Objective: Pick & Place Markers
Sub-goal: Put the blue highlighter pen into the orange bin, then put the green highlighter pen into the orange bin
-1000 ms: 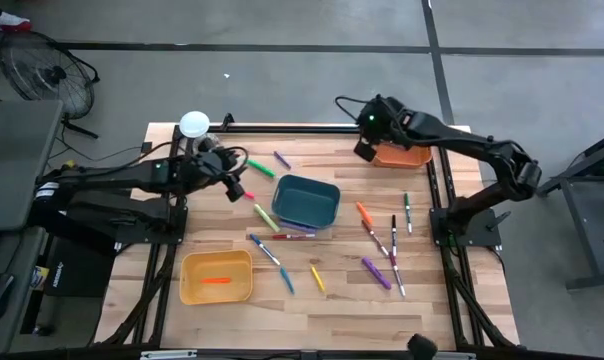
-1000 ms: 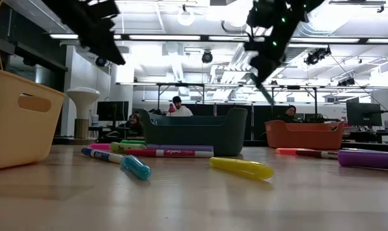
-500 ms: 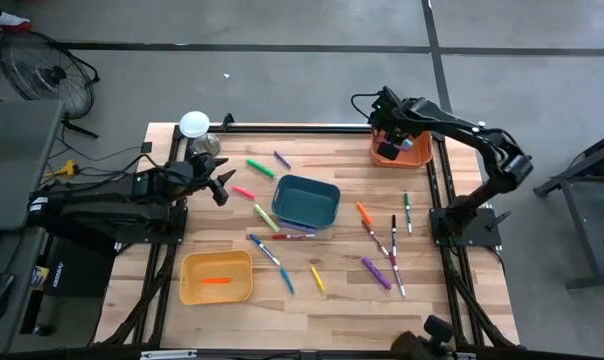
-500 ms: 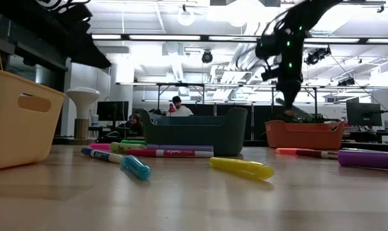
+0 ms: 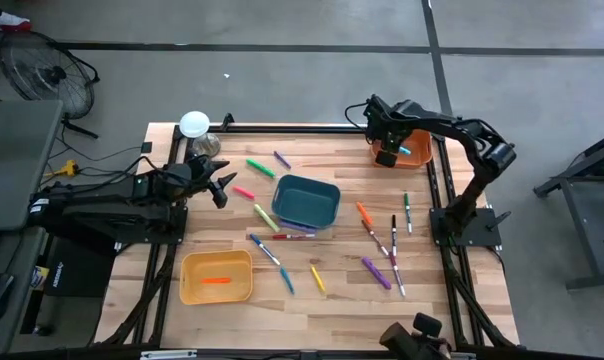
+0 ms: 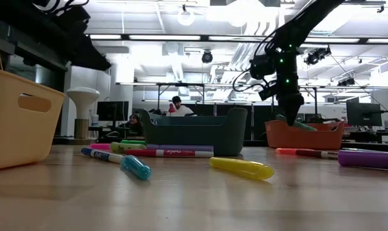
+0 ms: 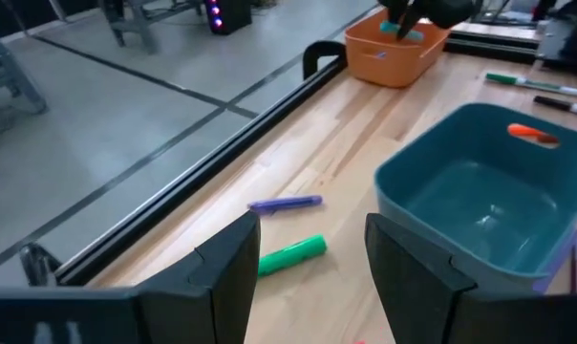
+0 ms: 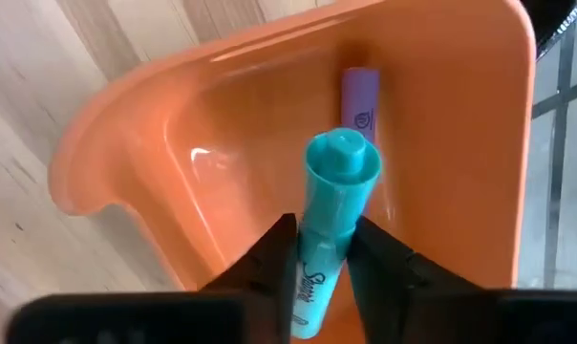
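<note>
The right tool [image 8: 325, 250] hangs over the orange plastic bin [image 5: 414, 152] at the far right of the wooden desk [image 5: 332, 300], its fingers gripping a teal marker [image 8: 329, 225] pointed down into the bin, where a purple marker [image 8: 358, 97] already lies. The left tool [image 7: 309, 250] waits at the far left of the desk with its fingers spread and nothing between them, facing a green marker [image 7: 290, 256] and the teal plastic bin [image 7: 480, 205]. Judgement: the step in hand is the drop; it calls for keeping the marker centred above the bin floor, clear of the rim, and parting the fingers fully before lifting away. The remaining markers [image 5: 377, 240] lie scattered about the middle of the desk. The yellow plastic bin [image 5: 217, 277] holds one orange marker [image 5: 217, 281]. In the low view the orange bin's contents are hidden behind its wall, and how firmly the marker is held cannot be made out.
</note>
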Controlling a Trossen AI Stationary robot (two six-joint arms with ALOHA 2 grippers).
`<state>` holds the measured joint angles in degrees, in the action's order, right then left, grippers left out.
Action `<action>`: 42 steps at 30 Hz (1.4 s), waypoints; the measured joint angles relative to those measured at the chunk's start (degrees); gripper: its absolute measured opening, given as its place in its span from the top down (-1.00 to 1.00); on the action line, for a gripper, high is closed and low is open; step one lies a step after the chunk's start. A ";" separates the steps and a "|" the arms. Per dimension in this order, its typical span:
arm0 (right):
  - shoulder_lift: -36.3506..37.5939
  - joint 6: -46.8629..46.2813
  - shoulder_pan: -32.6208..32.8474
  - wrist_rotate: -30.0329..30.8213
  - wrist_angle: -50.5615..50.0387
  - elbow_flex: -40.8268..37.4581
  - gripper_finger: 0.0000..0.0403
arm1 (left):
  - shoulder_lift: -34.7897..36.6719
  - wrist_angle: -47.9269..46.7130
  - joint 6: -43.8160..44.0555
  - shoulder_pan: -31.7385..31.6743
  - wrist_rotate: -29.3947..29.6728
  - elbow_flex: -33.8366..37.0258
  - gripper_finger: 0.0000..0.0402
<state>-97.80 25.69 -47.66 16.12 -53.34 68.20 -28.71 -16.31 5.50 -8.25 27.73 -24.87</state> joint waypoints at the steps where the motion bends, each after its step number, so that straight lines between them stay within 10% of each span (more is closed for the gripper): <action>1: 0.00 -0.25 0.00 0.04 -0.10 0.00 0.47 | 0.00 0.13 -0.28 0.00 0.03 -0.06 0.08; 7: 0.00 -1.27 0.00 0.55 -0.46 0.00 0.05 | 0.00 0.31 -1.18 -0.02 1.05 -0.28 0.08; 17: 3.50 -7.90 0.37 -3.75 -0.33 0.00 -0.04 | -5.02 1.16 -5.73 -2.71 0.20 -5.31 0.08; 22: 7.57 -9.54 2.07 -8.48 0.84 0.00 -0.04 | -15.52 -0.64 -13.57 -12.60 -8.77 -12.54 0.08; 31: 12.17 -10.25 7.89 -7.56 0.95 0.00 -0.05 | -34.70 -7.86 -24.30 -38.41 -43.61 -23.87 0.08; 42: 12.85 -8.57 13.15 -7.31 1.38 0.00 -0.05 | -56.42 -25.61 -39.43 -42.13 -45.46 -39.42 0.08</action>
<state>-84.95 17.12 -34.51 8.81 -51.96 68.20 -85.13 -41.93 -33.93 -50.38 -17.73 -64.29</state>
